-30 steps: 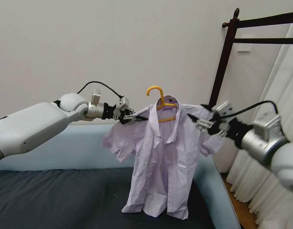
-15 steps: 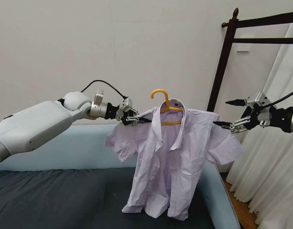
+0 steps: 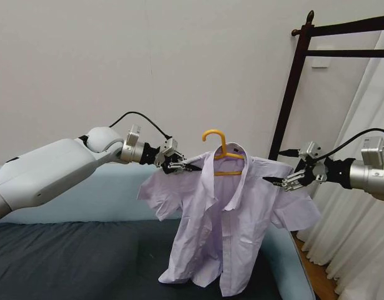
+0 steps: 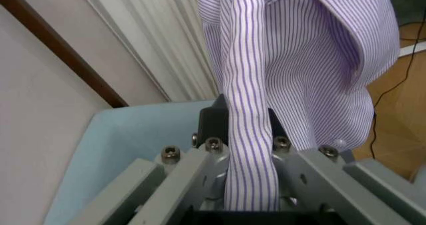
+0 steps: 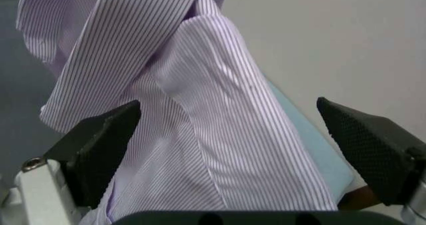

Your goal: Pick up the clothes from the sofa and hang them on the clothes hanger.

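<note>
**A:** Where is the shirt (image 3: 226, 219)?

**B:** It hangs in the air above the sofa (image 3: 73, 250), draped on a yellow hanger (image 3: 214, 135) whose hook pokes up out of the collar. The left gripper (image 3: 181, 167) is clamped on one shoulder; in the left wrist view the striped cloth runs straight down between its jaws.

**A:** And the right gripper (image 3: 283, 180)?

**B:** It is at the other shoulder with its jaws spread wide. In the right wrist view they stand apart on either side of the sleeve, gripping nothing. So I judge the left arm alone carries the load.

**A:** What does the hanging turn on?

**B:** The wooden rack (image 3: 291, 94) stands to the right of the shirt, and its crossbars sit well above the hook. The hanger's long axis runs across, from one gripper to the other, so the hook has to travel up and rightward. The right arm is nearer the rack, but the left one has the grip.

**A:** Anything unclear?

**B:** The rack's bars run off the picture's right edge, beside the curtain (image 3: 361, 244). The hanger's arms are mostly buried under the collar. I cannot tell whether the right jaws touch the cloth.
</note>
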Motion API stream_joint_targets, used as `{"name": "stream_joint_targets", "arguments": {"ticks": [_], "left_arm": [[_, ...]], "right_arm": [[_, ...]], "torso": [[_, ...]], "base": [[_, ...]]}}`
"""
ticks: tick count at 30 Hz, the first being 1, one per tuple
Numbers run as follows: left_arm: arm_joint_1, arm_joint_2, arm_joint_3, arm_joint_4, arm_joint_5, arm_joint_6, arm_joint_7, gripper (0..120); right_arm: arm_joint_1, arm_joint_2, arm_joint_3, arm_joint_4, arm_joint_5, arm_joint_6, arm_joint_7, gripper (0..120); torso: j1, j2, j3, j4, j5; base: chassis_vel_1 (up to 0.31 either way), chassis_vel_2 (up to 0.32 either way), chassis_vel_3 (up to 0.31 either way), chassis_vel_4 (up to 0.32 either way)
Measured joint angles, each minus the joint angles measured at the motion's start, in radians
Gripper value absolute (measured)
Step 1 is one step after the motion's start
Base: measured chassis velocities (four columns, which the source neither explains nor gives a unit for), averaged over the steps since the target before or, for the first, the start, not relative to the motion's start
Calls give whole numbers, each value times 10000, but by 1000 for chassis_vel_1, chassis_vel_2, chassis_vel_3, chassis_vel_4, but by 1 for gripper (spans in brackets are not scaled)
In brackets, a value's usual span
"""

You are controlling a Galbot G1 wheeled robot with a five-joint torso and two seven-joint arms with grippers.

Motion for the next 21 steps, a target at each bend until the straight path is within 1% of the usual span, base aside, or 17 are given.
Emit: {"name": "stream_joint_targets", "arguments": {"ticks": [6, 7, 9, 11, 12, 13, 15, 16, 17, 18, 19, 20, 21], "left_arm": [[25, 58, 46, -304, 191, 16, -10, 1], [26, 81, 65, -337, 238, 15, -9, 1], [26, 90, 79, -351, 251, 14, -8, 1], [20, 98, 132, -376, 294, -1, -5, 1], [10, 91, 136, -376, 296, -4, -5, 1], [10, 91, 136, -376, 296, -4, -5, 1], [-18, 57, 144, -370, 299, -11, -6, 1], [-26, 45, 144, -370, 299, -15, -10, 1], [-26, 45, 144, -370, 299, -15, -10, 1], [-26, 41, 144, -379, 300, -19, -13, 1], [-22, 39, 143, -384, 323, -43, -17, 1], [-11, 39, 144, -384, 346, -61, -19, 1], [-11, 39, 144, -384, 346, -61, -19, 1]], "right_arm": [[87, 132, -104, -56, 47, -347, -55, 100], [68, 132, -127, -45, 64, -356, -55, 96], [62, 132, -135, -39, 65, -357, -56, 94], [49, 150, -176, 12, 79, -359, -63, 84], [52, 170, -189, 26, 80, -360, -63, 81], [52, 170, -189, 26, 80, -360, -63, 81], [68, 207, -257, 79, 77, -372, -74, 70], [69, 209, -302, 116, 68, -375, -100, 64], [69, 209, -302, 116, 68, -375, -100, 64], [69, 215, -330, 147, 66, -379, -110, 61], [69, 226, -348, 174, 65, -388, -116, 54], [68, 227, -350, 182, 65, -390, -119, 51], [68, 227, -350, 182, 65, -390, -119, 51]], "torso": [[0, 0, 0, 2, -1], [-1, 0, 0, 2, -1], [0, 0, 0, 2, 0], [0, 0, 0, 3, -2], [0, 0, 0, 3, -3], [0, 0, 0, 3, -3], [0, 0, 0, 3, -1], [0, 0, 0, 3, -1], [0, 0, 0, 3, -1], [0, 0, 0, 2, -1], [0, 0, 0, 2, -1], [0, 0, 0, 2, -1], [0, 0, 0, 2, -1]], "base": [[0, 0, 0, 0], [0, 0, 0, 0], [0, 0, 0, 0], [0, 0, 0, 0], [0, 0, 0, 0], [0, 0, 0, 0], [0, 0, 0, 0], [0, 0, 0, 0], [0, 0, 0, 0], [0, 0, 0, 0], [0, 0, 0, 0], [0, 0, 0, 0], [0, 0, 0, 0]]}}
